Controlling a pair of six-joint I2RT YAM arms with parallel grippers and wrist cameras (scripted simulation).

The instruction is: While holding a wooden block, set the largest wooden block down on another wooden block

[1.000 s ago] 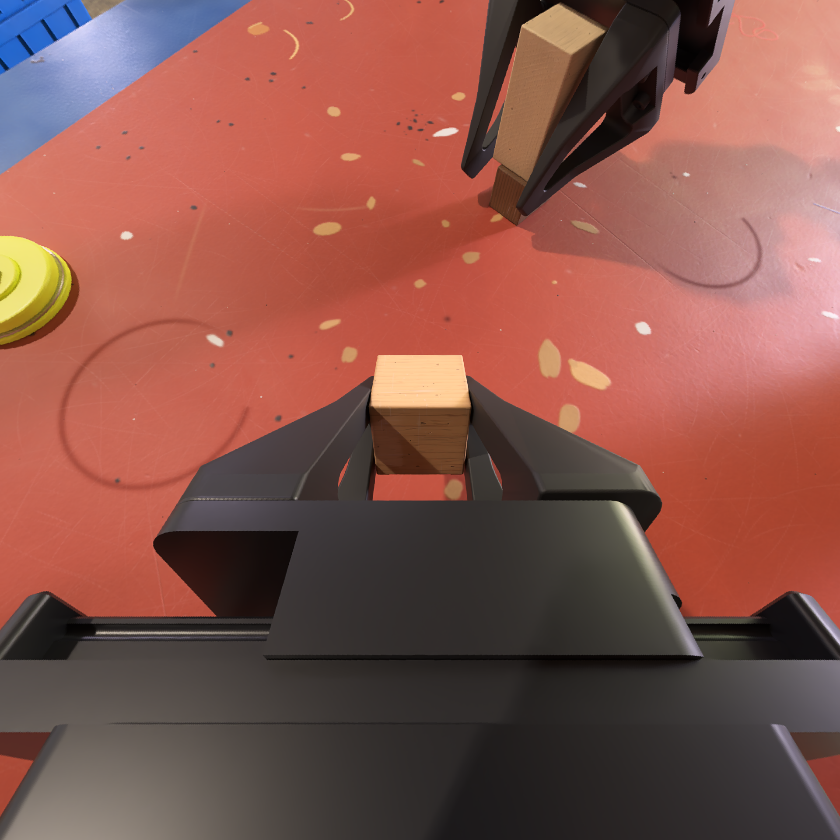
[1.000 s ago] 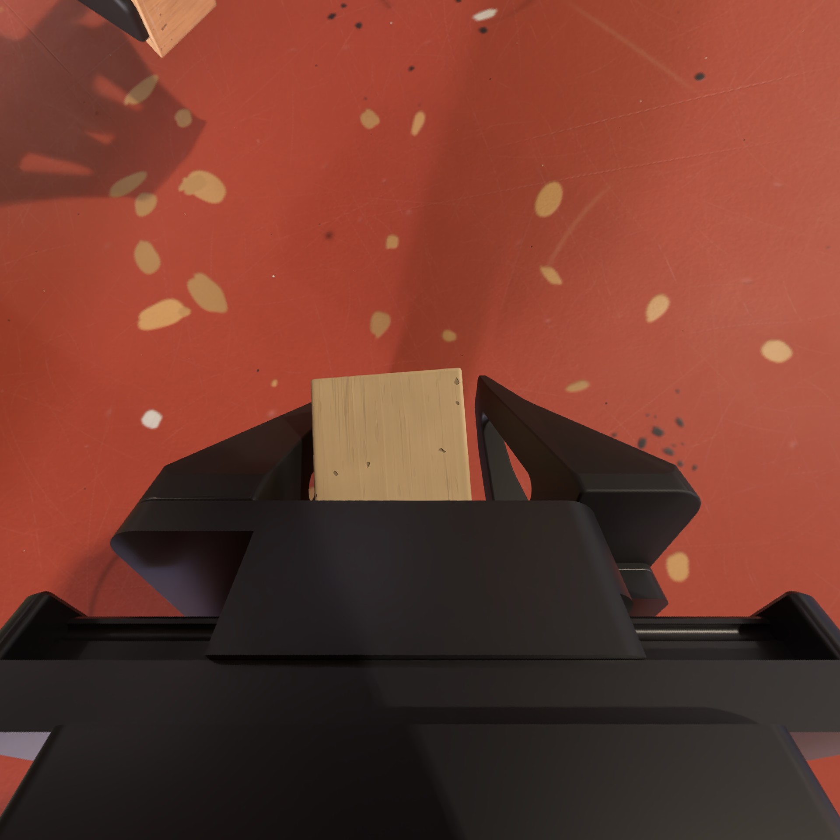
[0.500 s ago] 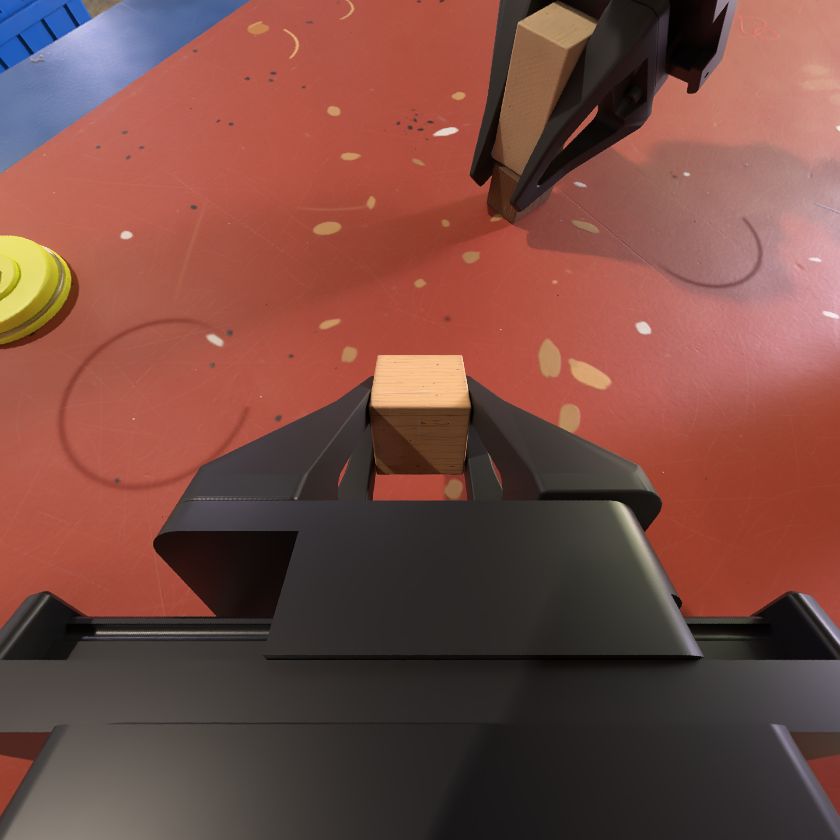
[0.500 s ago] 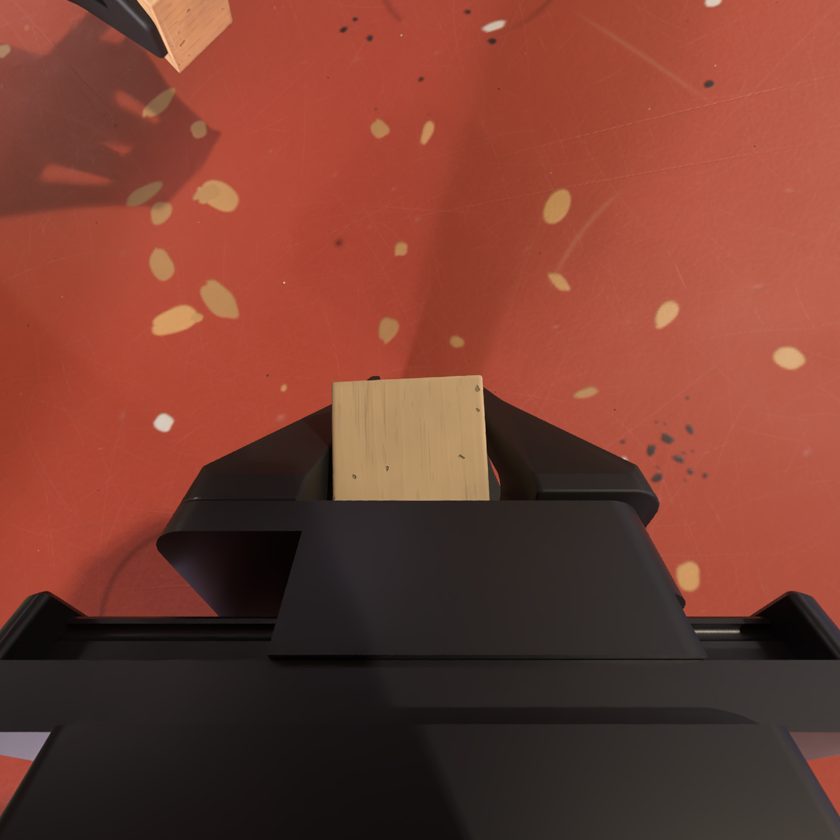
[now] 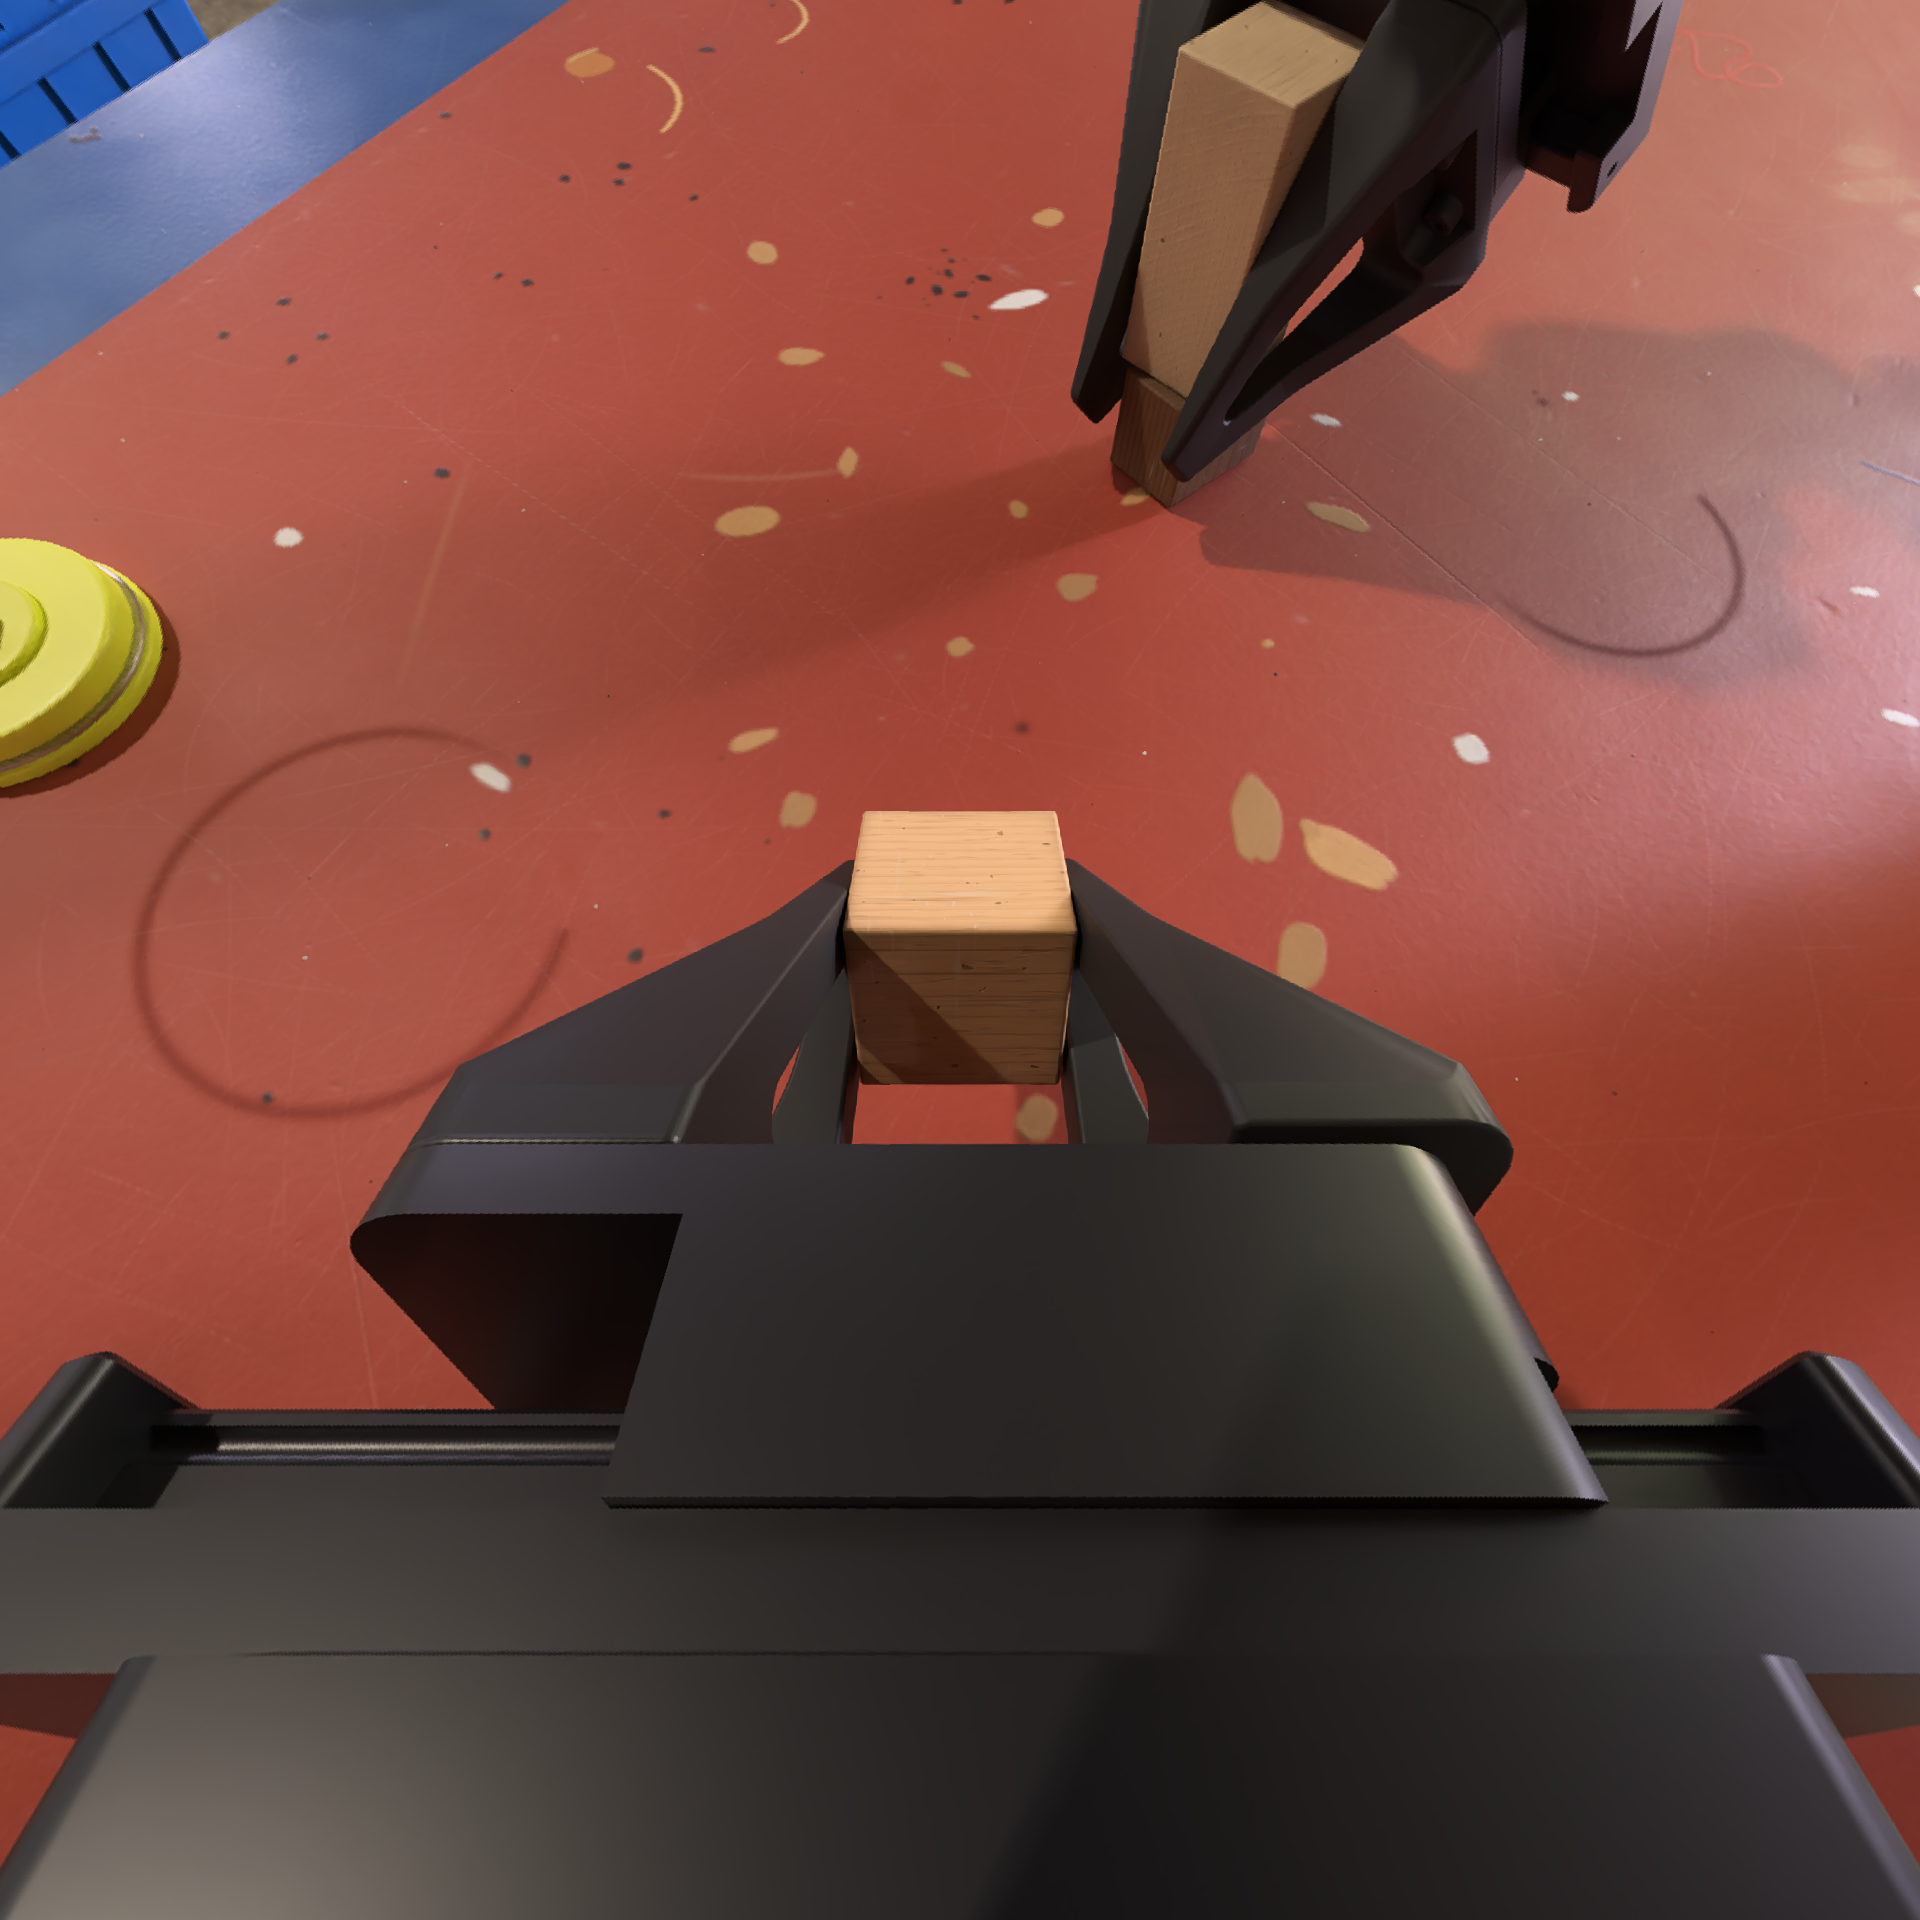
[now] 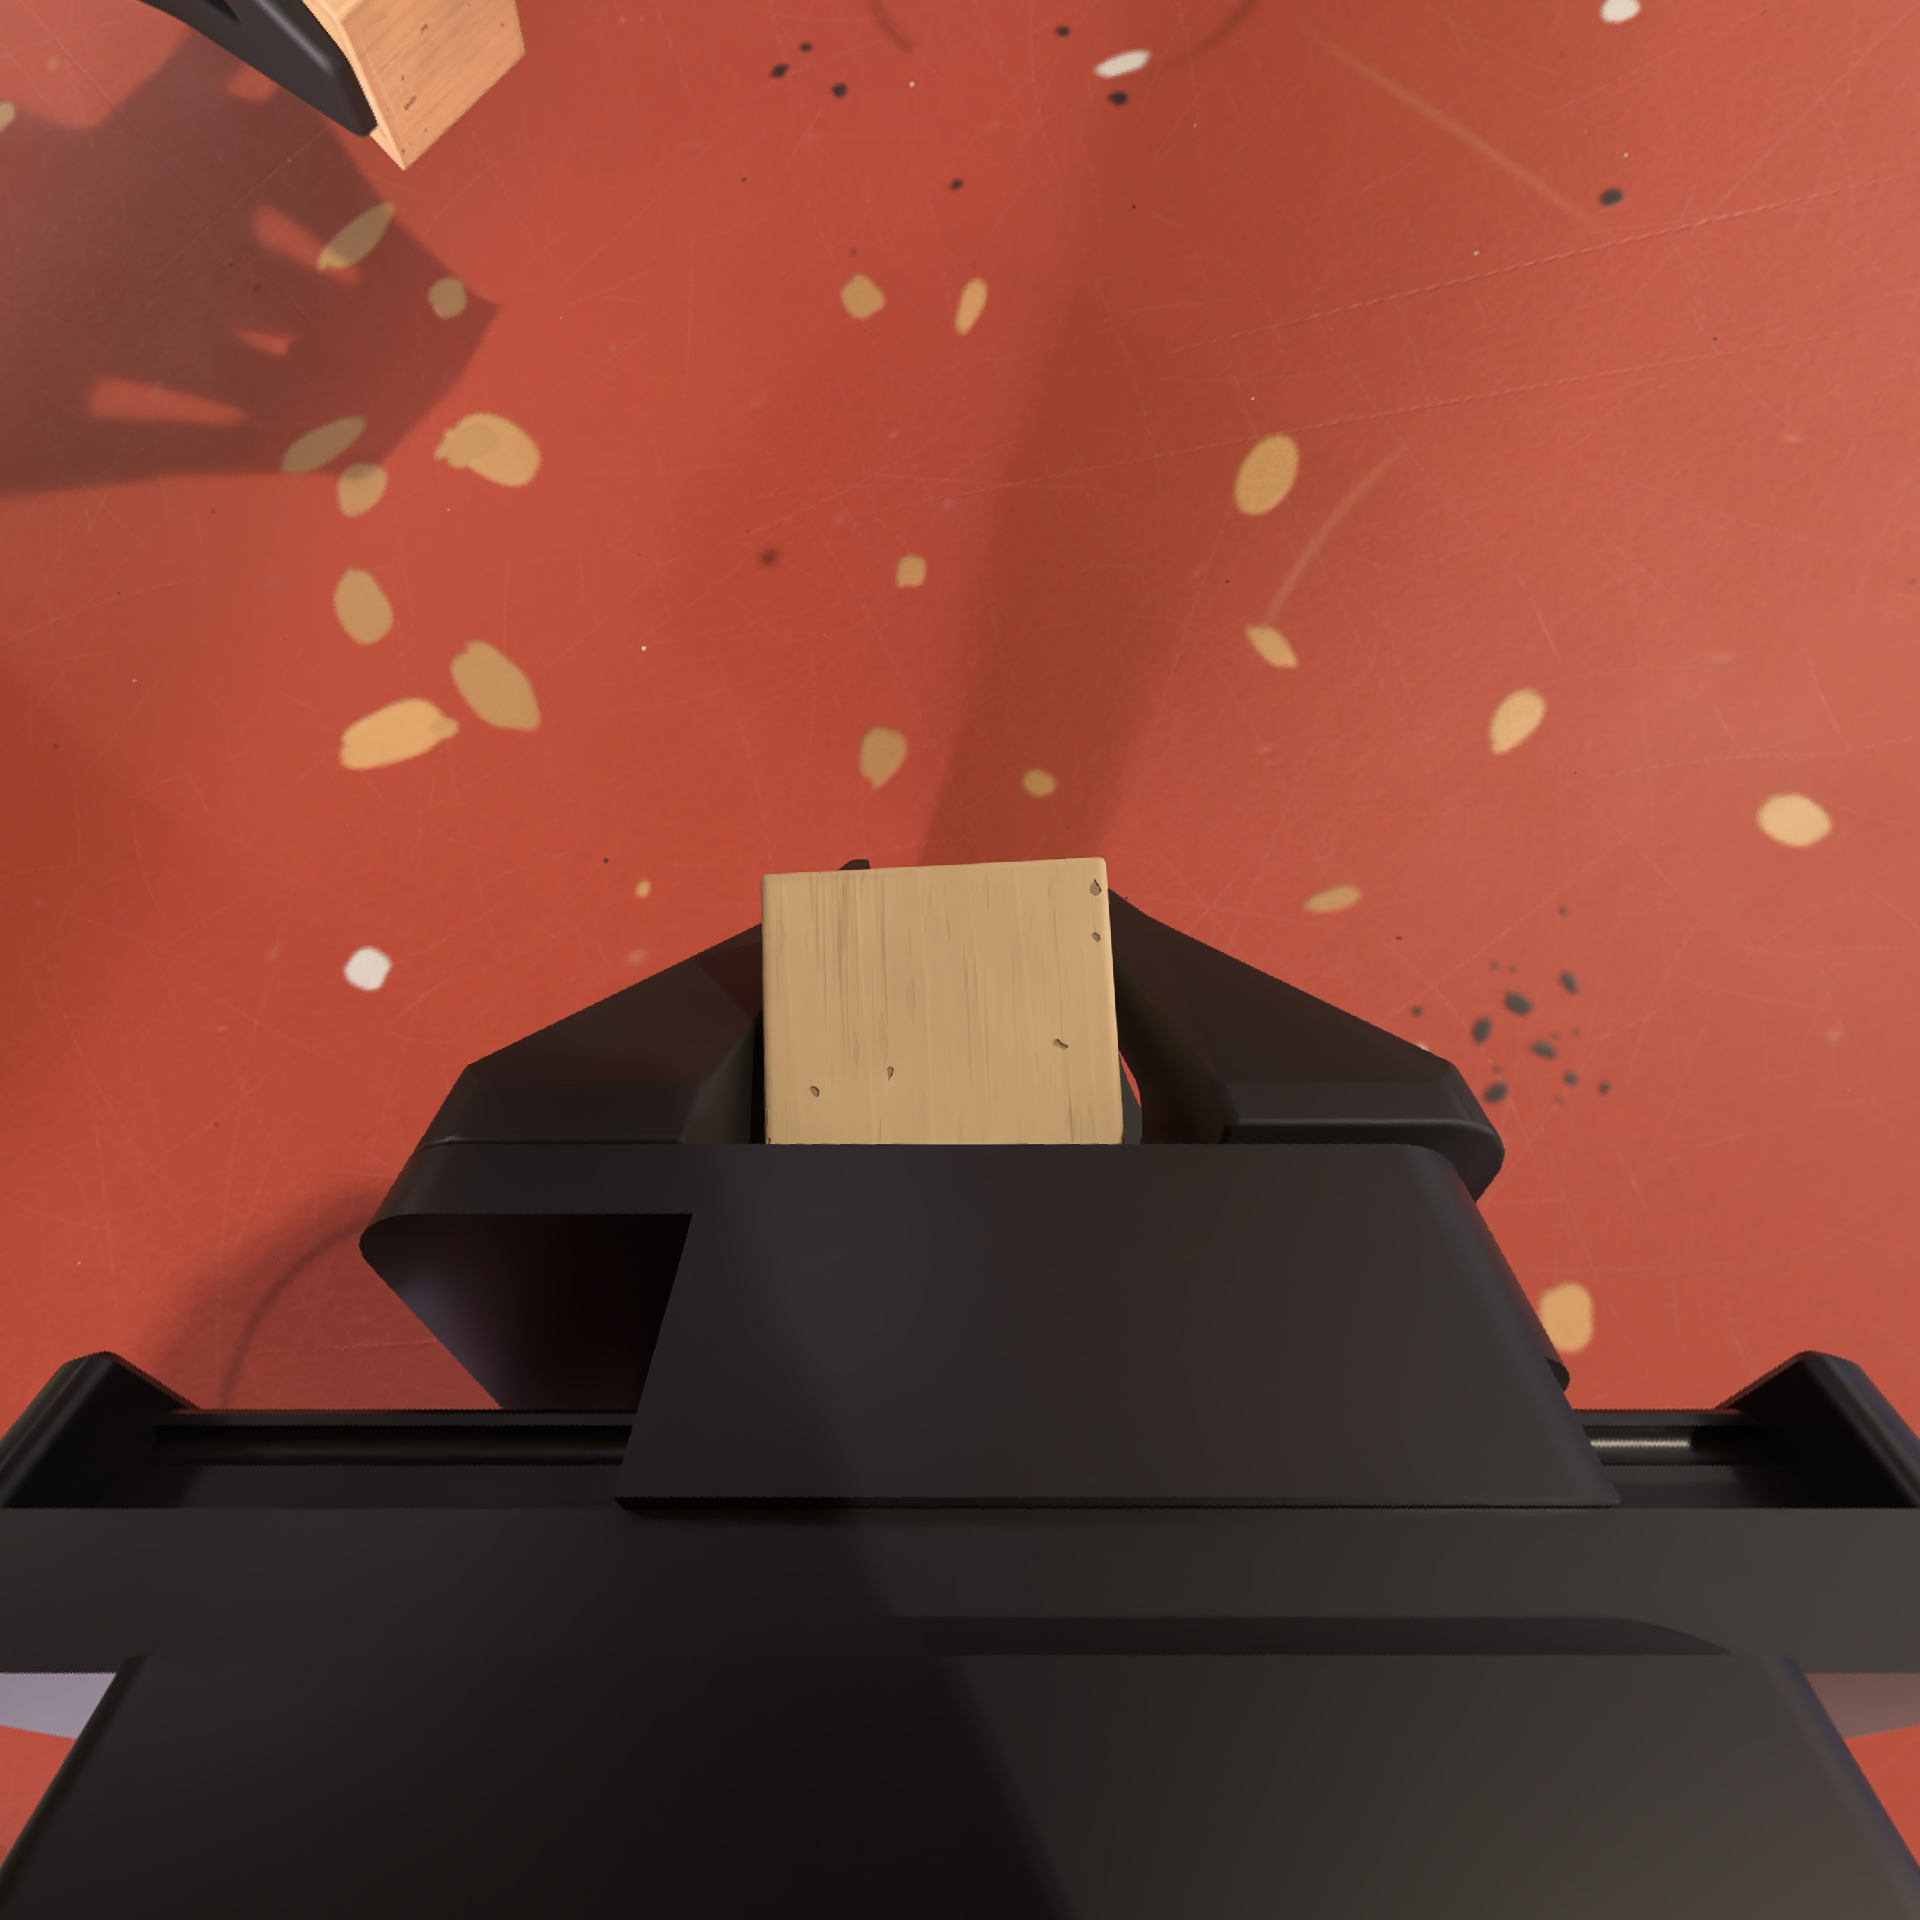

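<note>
The left end effector (image 5: 961, 966) is closed on a small wooden cube (image 5: 958, 940), one finger pressed to each side, holding it clear above the red speckled surface (image 5: 520, 416). Taking this cube as the landmark: the right end effector (image 5: 1164, 416) is beyond it and off to the right, pointing down at the surface. The right end effector grips the long wooden block (image 5: 1221, 197), the largest piece, which stands nearly upright with a slight tilt between the fingers. The lower end of the long block sits on top of a small dark wooden block (image 5: 1143, 436) that rests on the surface; the two appear to touch, and the fingertips reach down on either side of the small block. In the right wrist view the long block (image 6: 940, 1003) fills the gap between the fingers, its pale end face toward the camera. A yellow disc (image 5: 62, 655) lies on the surface far to the left of the cube. A blue area (image 5: 156, 156) lies beyond the disc.
</note>
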